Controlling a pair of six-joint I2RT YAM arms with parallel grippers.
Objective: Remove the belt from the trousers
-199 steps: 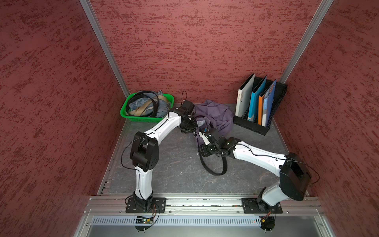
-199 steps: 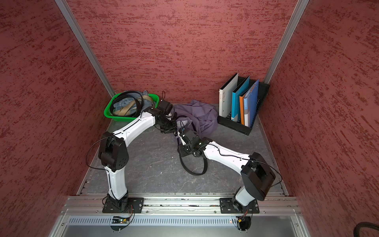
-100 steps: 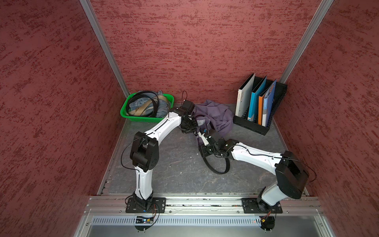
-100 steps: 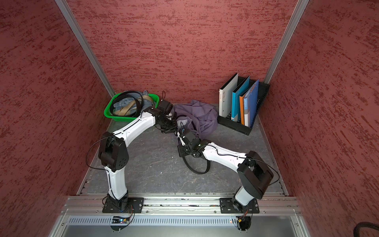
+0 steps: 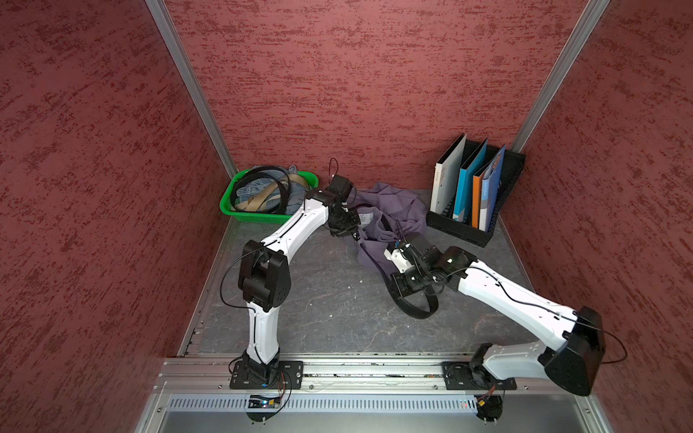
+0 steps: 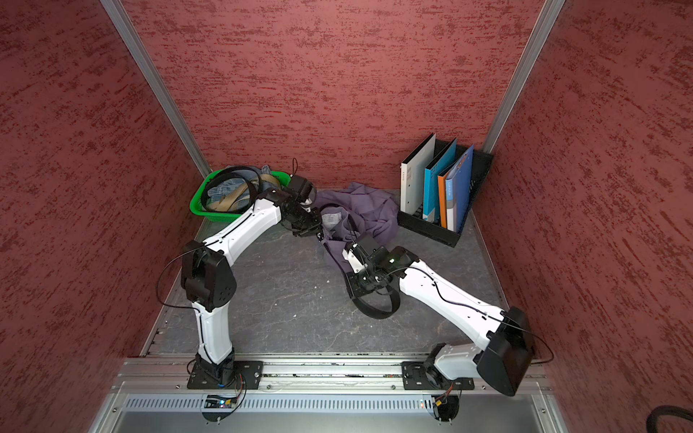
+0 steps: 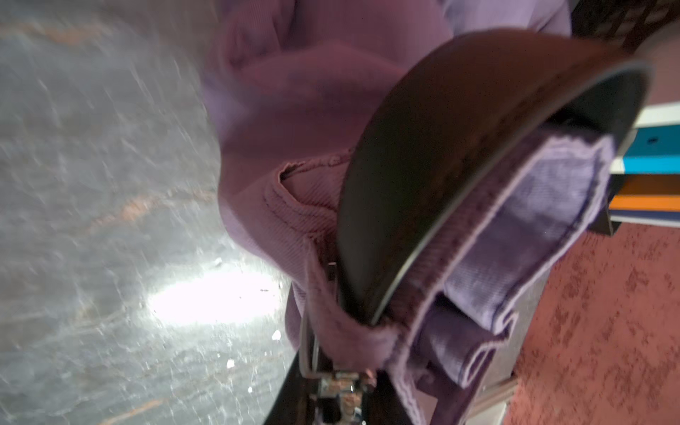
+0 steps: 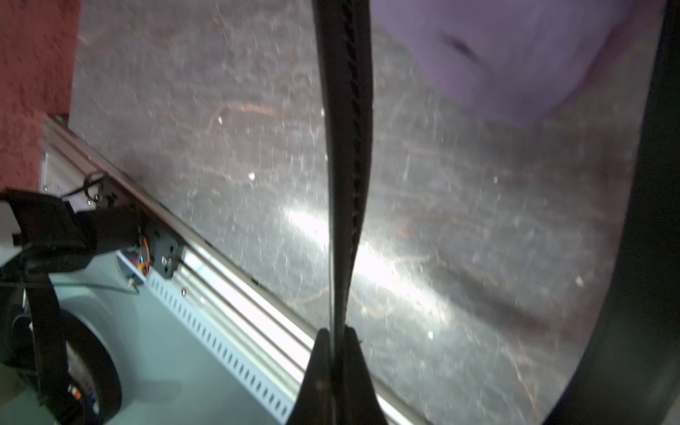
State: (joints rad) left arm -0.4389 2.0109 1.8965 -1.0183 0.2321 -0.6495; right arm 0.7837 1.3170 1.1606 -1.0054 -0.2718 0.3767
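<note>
The purple trousers [image 5: 395,204] [image 6: 362,210] lie crumpled at the back of the table. My left gripper [image 5: 353,235] [image 6: 318,236] is shut on their waistband [image 7: 368,346], which covers the fingertips in the left wrist view. The black belt [image 7: 460,147] runs through a belt loop there, with its silver buckle [image 7: 307,349] beside the jaws. My right gripper [image 5: 395,288] [image 6: 354,290] [image 8: 336,342] is shut on the belt strap [image 8: 347,147], seen edge-on. A slack loop of belt [image 5: 414,313] [image 6: 375,313] rests on the table below it.
A green basket [image 5: 249,216] [image 6: 210,214] with denim and other belts sits at the back left. A black rack of folders [image 5: 468,228] [image 6: 431,228] stands at the back right. The metal rail [image 5: 356,371] runs along the table's front edge.
My right gripper has shut on the belt strap and drawn back a little to the right and front, dragging the belt loop with it. The left arm has shifted slightly up and back.
</note>
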